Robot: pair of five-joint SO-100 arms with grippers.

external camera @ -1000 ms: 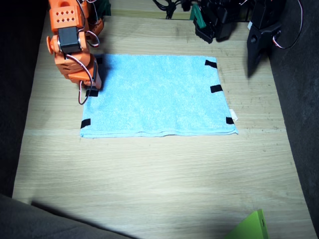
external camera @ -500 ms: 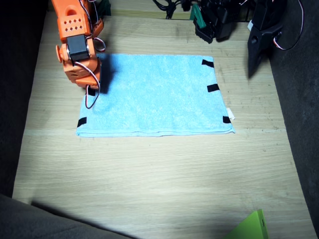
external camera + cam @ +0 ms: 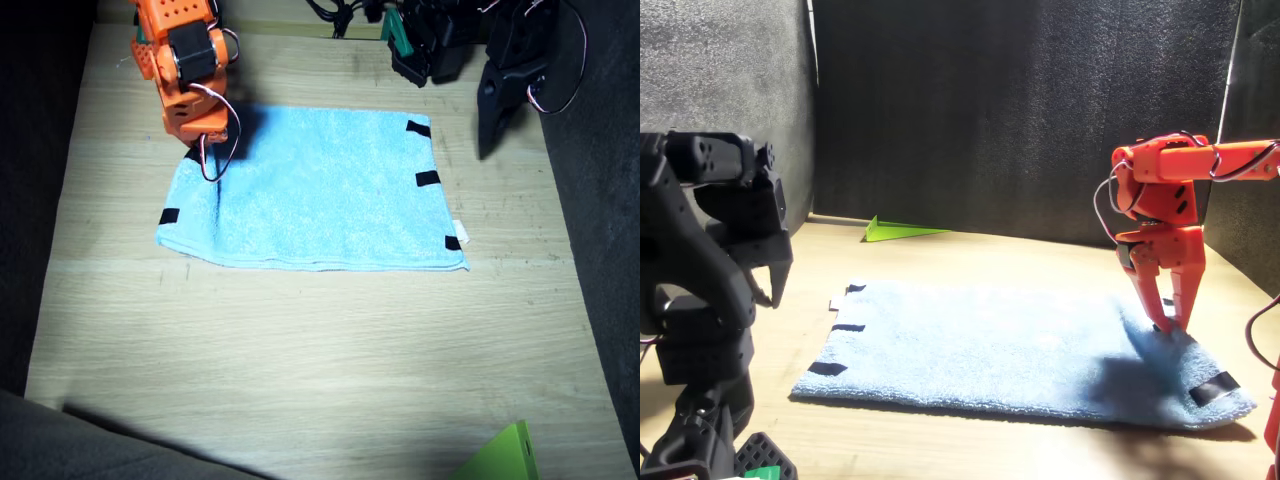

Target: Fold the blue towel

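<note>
- Blue towel [image 3: 310, 190] lies flat mid-table, upper centre of the fixed view.
- My right gripper [image 3: 1168, 322], jaws slightly spread, touches its corner.
- My left gripper [image 3: 490, 125] hangs beside it, upper right; jaw state unclear.

Fixed view overhead; front view low, opposite.

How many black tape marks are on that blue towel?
5 visible: three along one short edge, two on the opposite edge. The orange right arm may hide more.
</note>
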